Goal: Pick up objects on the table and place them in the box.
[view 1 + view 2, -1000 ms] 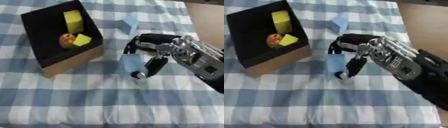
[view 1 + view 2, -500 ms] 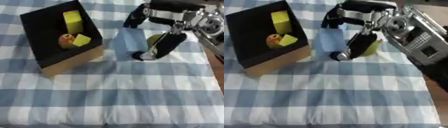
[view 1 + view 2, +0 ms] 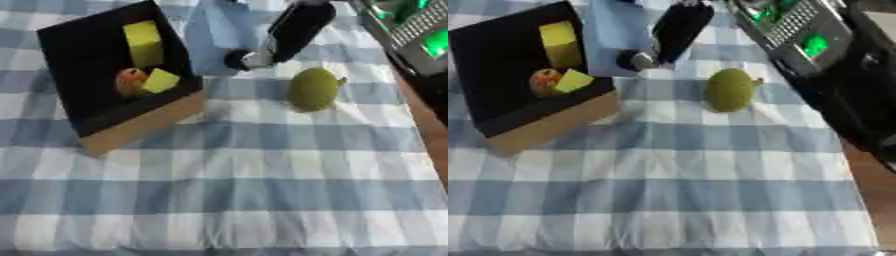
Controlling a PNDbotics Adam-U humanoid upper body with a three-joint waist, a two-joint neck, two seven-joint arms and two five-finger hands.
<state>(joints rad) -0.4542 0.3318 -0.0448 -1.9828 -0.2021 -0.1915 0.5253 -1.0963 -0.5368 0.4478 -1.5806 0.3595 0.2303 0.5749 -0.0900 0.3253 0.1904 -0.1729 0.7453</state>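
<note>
In the left eye view, a table covered by a blue-and-white checked cloth [image 3: 227, 190] carries a black open-topped box with brown cardboard sides [image 3: 149, 125] near its far left corner. Inside the box lie a tall yellow block [image 3: 144, 42], a smaller yellow wedge-like block [image 3: 161, 80] and a small red-and-orange round thing [image 3: 130, 80] that is too blurred to name. Just beyond the box's right wall a pale blue box-shaped object [image 3: 216, 37] is held up by the robot's right hand [image 3: 293, 27], whose dark thumb or finger lies across its right face, ending in a silver-and-black tip at the object's lower edge. The top of the blue object and most of the hand are cut off by the far edge of the picture, so the other fingers cannot be seen. A green rounded fruit with a short stem [image 3: 313, 89] rests on the cloth, right of the box and apart from it. In the right eye view the same hand [image 3: 681, 25] shows clamped against the blue object [image 3: 616, 30], and the arm's grey casing with green lights [image 3: 798, 30] fills the far right corner, its lower part dark and blurred. The left hand shows in neither view.
</note>
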